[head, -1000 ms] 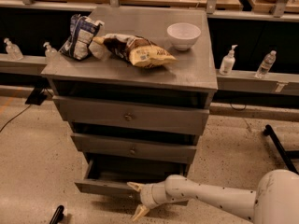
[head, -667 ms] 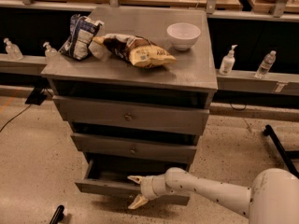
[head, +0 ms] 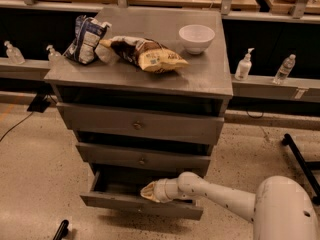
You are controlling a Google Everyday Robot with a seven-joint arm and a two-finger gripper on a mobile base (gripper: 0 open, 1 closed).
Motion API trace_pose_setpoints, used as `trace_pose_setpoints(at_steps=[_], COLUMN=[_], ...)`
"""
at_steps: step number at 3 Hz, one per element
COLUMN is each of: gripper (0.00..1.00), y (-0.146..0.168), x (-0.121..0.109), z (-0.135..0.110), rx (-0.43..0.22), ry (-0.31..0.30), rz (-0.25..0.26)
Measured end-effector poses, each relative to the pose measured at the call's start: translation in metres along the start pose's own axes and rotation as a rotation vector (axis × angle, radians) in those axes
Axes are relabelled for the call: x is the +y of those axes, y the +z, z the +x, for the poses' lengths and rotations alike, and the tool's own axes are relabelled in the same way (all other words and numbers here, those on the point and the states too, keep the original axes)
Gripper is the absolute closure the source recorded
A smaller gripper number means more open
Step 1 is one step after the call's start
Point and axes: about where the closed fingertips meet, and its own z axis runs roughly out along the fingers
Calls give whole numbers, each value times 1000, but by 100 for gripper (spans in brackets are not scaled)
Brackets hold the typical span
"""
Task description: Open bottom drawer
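Note:
The bottom drawer (head: pixel 135 207) is the lowest and narrowest of three grey drawers in the chest. It stands pulled out, and its dark inside (head: pixel 117 180) shows. Its knob shows below my gripper. My gripper (head: pixel 148 192) is at the drawer's middle, just over the top edge of its front and reaching into the opening. My white arm (head: pixel 220 196) comes in from the lower right. The mid-sized drawer (head: pixel 142 159) and the widest drawer (head: pixel 137 125) above it are shut.
On the chest top (head: pixel 210 76) lie a blue-white bag (head: pixel 86 39), a brown-yellow chip bag (head: pixel 145 54) and a white bowl (head: pixel 196 37). Bottles (head: pixel 243 65) stand on the ledge behind. A black bar (head: pixel 300 159) lies on the floor at right, and a black object (head: pixel 61 230) at lower left.
My gripper has moved forward, from in front of the drawer front to over its top edge. The drawer stays pulled out.

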Motion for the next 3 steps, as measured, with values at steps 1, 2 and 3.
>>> trace_pose_setpoints(at_steps=[1, 2, 3], gripper=[98, 100, 100], y=[9, 32, 53], x=[-13, -14, -11], z=[20, 39, 52], rx=[42, 74, 85], ry=[90, 114, 96], rz=[38, 29, -5])
